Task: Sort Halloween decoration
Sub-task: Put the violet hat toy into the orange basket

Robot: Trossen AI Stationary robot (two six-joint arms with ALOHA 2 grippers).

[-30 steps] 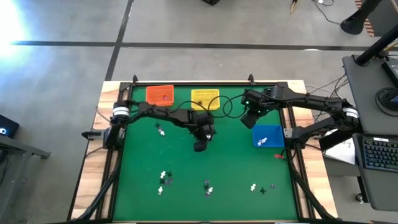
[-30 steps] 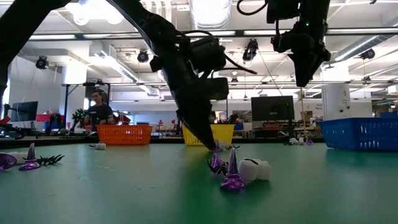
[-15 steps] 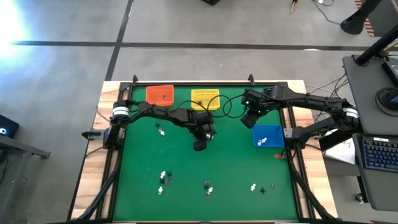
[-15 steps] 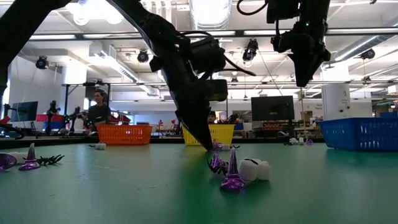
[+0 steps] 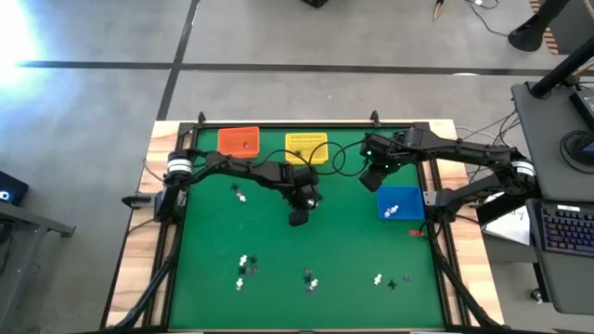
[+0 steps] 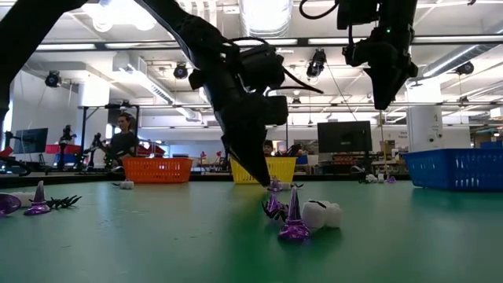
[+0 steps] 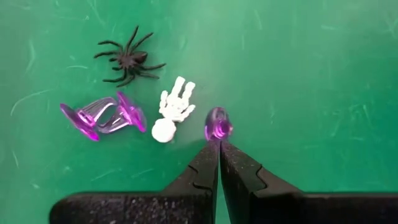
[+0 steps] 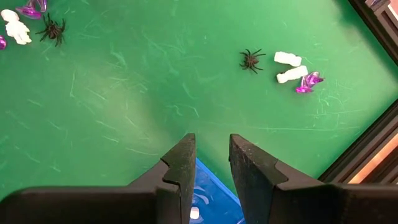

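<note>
My left claw has closed and risen slightly since a second ago — my right arm sits as before. My left claw (image 7: 219, 142) is down at the green table (image 5: 353, 260), fingers pressed together, tips touching a purple trinket (image 7: 217, 123). Just beside it lie a white skeleton (image 7: 172, 116), purple glasses (image 7: 102, 116) and a black spider (image 7: 129, 59). My right claw (image 8: 211, 149) hangs narrowly parted over the blue basket (image 5: 400, 202).

Three baskets (image 5: 238, 141) stand along the table's (image 5: 204, 241) far edge and right side; trinkets (image 5: 244, 267) lie scattered near its front edge.
</note>
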